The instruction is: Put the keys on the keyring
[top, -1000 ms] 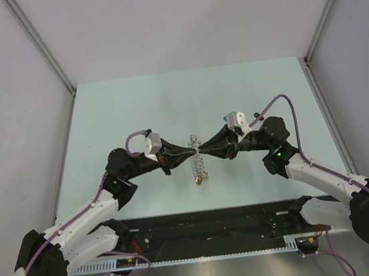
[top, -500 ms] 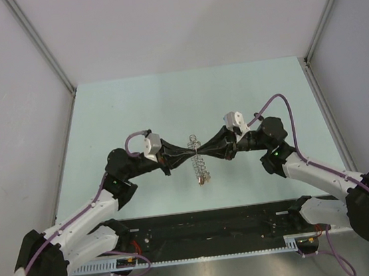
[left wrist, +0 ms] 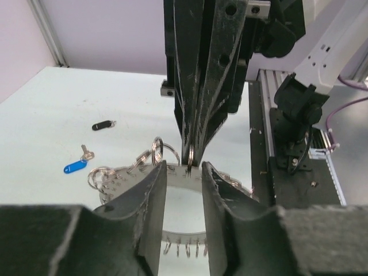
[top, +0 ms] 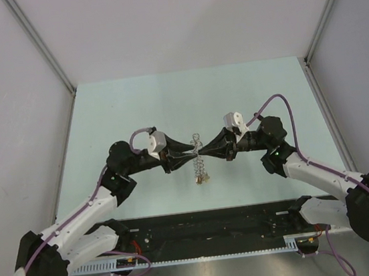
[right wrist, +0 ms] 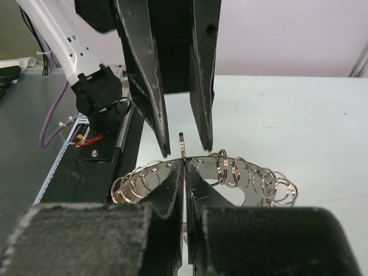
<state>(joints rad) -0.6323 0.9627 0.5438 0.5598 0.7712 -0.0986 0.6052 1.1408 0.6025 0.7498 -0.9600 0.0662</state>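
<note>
The keyring (top: 200, 163), a silvery band hung with several small wire loops, hangs on edge between my two grippers above the table. My right gripper (top: 203, 152) is shut on a loop at its top rim; the right wrist view shows the closed fingertips (right wrist: 184, 169) pinching it. My left gripper (top: 193, 153) is open, its fingers (left wrist: 150, 190) straddling the same spot of the keyring (left wrist: 118, 179). The yellow key (top: 204, 179) hangs at the keyring's lower end. The blue key (left wrist: 75, 167) and the black key (left wrist: 102, 125) lie loose on the table.
The pale green table (top: 134, 110) is walled in by white panels on three sides. A black rail with the arm bases (top: 209, 226) runs along the near edge. The right arm's base and cable (left wrist: 299, 115) show beyond the keyring.
The left wrist has shifted slightly right, toward the keyring. The right wrist rolled a little. The keyring stays held between the two grippers.
</note>
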